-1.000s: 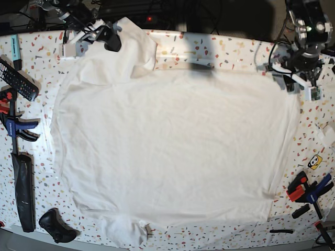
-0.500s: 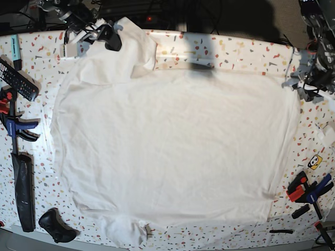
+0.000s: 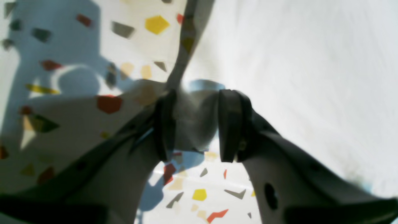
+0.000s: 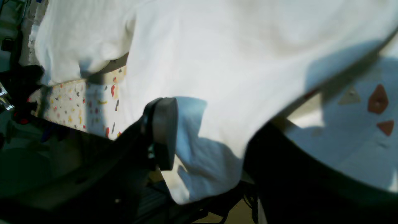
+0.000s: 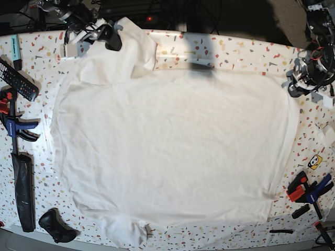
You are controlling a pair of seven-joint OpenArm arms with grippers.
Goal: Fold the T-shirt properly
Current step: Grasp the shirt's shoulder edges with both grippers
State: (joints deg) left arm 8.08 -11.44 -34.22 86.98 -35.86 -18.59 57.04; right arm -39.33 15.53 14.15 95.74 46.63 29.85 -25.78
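We are looking at a large plain white cloth T-shirt (image 5: 172, 151) lying spread nearly flat over most of the speckled terrazzo-pattern tabletop (image 5: 246, 52), with one part folded up at the far left corner and a small bunched piece at the near edge.

Our right gripper (image 5: 102, 35) is sitting at that far left corner. In the right wrist view its jaws are standing apart with a fold of the white cloth (image 4: 205, 146) lying between them; we cannot tell whether the far jaw is pressing on it.

Our left gripper (image 5: 301, 83) is hovering at the far right, just beside the shirt's right edge. In the left wrist view its two dark pads (image 3: 230, 124) are standing apart, over the line where cloth meets tabletop, with nothing clamped between them.

A black remote control (image 5: 15, 78) and blue-and-black clamps (image 5: 15, 128) are lying along the left edge, and more clamps (image 5: 309, 191) are lying at the near right.
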